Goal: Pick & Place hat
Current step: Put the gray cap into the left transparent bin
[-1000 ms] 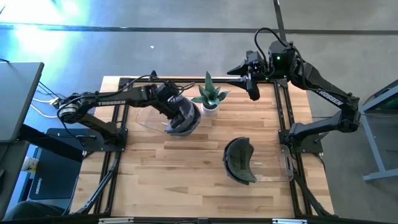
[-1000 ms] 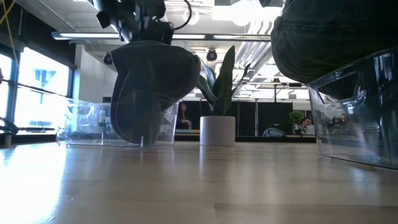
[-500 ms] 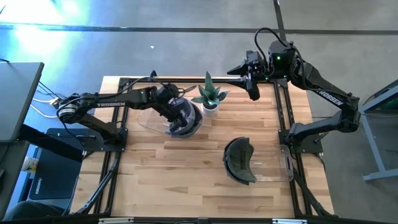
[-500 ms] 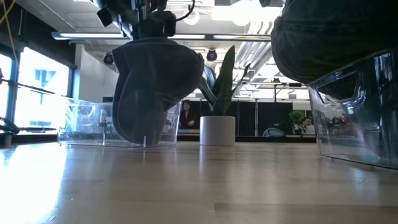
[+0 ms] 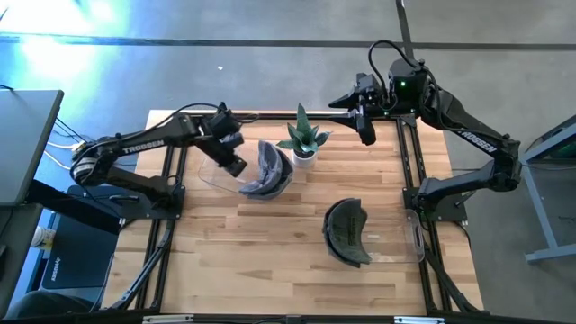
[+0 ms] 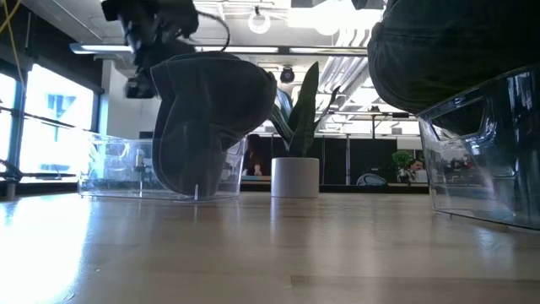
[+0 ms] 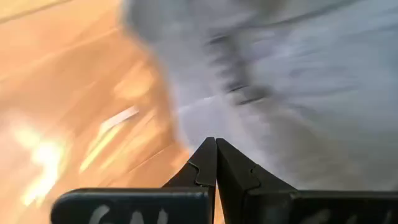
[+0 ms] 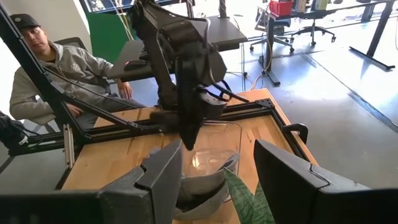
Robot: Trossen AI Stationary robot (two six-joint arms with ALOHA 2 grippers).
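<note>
A grey hat [image 5: 268,169] stands in the right end of a clear bin [image 5: 209,173] on the table's left half; in the low view the grey hat [image 6: 211,118] stands with its lower end down in the bin. My left gripper [image 5: 236,167] hovers just left of it, shut, holding nothing; the left wrist view shows the shut fingers [image 7: 216,152] with the blurred grey hat [image 7: 298,74] close ahead. My right gripper [image 5: 367,135] waits open above the far edge, right of the plant. A dark green hat [image 5: 346,232] lies against a second clear bin [image 5: 400,241].
A plant in a white pot [image 5: 304,144] stands just right of the grey hat. In the low view the dark hat [image 6: 447,51] sits on top of the right bin [image 6: 481,152]. A person [image 8: 50,68] sits beyond the table. Bare wood fills the near left part.
My left gripper has let go of the grey hat and drawn back toward the table's left and far side. The hat has stayed in the bin, settling a little.
</note>
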